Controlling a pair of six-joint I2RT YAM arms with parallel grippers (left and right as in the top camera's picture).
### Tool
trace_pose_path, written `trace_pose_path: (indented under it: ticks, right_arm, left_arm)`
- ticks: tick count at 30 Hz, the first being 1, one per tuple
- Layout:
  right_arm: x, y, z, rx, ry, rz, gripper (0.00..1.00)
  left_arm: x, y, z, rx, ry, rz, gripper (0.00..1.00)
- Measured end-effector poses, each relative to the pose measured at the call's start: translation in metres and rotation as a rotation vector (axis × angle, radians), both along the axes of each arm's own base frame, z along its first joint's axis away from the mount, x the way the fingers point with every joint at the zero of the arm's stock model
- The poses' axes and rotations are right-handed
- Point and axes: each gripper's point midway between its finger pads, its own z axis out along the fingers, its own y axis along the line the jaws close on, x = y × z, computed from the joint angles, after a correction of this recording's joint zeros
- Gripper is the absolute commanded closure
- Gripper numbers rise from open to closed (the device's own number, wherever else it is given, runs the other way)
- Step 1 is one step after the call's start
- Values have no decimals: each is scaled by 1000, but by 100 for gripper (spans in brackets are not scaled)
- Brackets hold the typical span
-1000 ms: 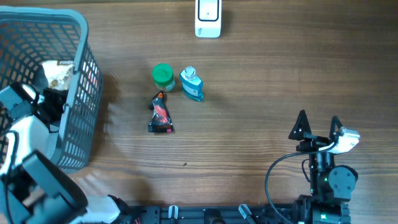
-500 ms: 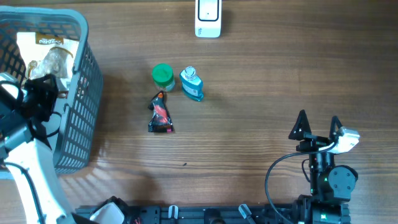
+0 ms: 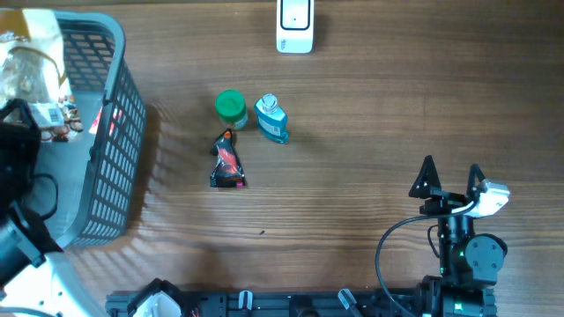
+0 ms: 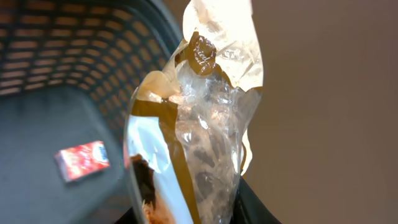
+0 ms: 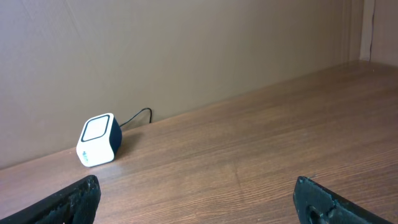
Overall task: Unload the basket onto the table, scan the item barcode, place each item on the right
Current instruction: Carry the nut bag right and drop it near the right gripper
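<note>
Bag [image 3: 31, 62] hangs over the basket [image 3: 115, 176], pinched at one end by the left gripper [image 3: 25, 123], jaws nearly closed on it. Risk: slick, crinkled film may slip or swing in transit to the scanner [image 3: 294, 25], hiding the barcode. Right gripper [image 3: 451, 176] idles fully open, empty.

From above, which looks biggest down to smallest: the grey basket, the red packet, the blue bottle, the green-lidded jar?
1. grey basket, by far
2. red packet
3. blue bottle, only slightly smaller, nearly alike
4. green-lidded jar
</note>
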Motion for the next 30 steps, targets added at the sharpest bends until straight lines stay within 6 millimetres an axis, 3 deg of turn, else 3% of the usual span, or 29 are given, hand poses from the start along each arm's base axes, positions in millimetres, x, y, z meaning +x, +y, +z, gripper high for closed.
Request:
trace_pose_path:
  ticks: [5,9,14,16,20,24,30]
  right_arm:
    - [0,0,0,0,0,0,0]
    - [0,0,0,0,0,0,0]
    - [0,0,0,0,0,0,0]
    - [0,0,0,0,0,0,0]
    - [0,0,0,0,0,0,0]
    - [0,0,0,0,0,0,0]
    - [0,0,0,0,0,0,0]
  left_arm:
    - [2,-38,10,-57,-58,-194,78]
    - [7,-85,18,-110,-98,-415,77]
    - [12,-169,21,-150,-96,-717,77]
    - [6,-218,21,-160,-83,-881,77]
    - [-7,-288,13,-177,-34,-1106,76]
    - [-16,-348,-19,-187,93,-1269,77]
    - [-10,-409,-109,-151,393,-1351,76]
